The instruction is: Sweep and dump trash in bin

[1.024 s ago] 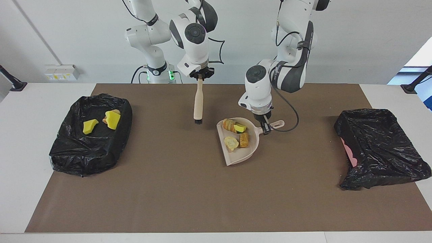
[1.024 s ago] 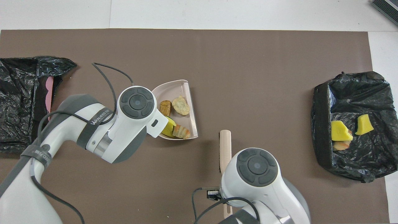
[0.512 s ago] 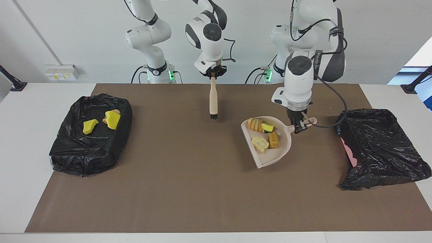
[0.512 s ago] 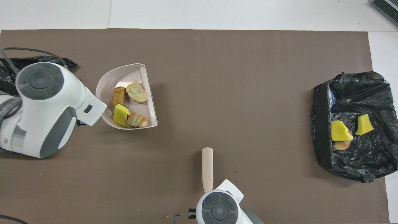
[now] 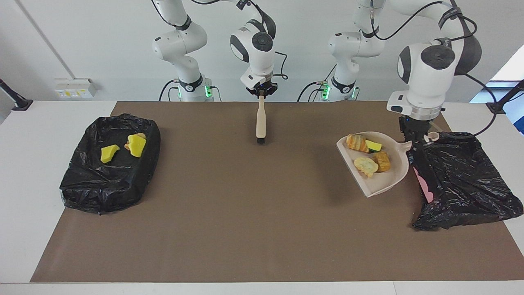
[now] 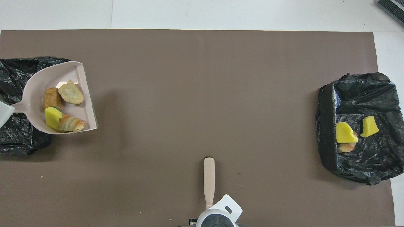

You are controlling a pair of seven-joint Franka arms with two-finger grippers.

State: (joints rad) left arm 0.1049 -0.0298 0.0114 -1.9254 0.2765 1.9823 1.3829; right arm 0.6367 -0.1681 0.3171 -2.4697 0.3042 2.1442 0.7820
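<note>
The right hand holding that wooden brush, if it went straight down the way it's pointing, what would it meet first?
Probably the brown table mat: the right hand points straight down, and its pale wooden brush hangs bristles-first over bare mat, so the bristles would touch first.

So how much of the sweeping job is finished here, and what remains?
Done: three pieces of trash lie in the bin at the right arm's end.
In hand: the left gripper holds the dustpan with four swept pieces beside the other bin; the right gripper holds the brush upright.
Left: tipping the dustpan into that bin.
</note>
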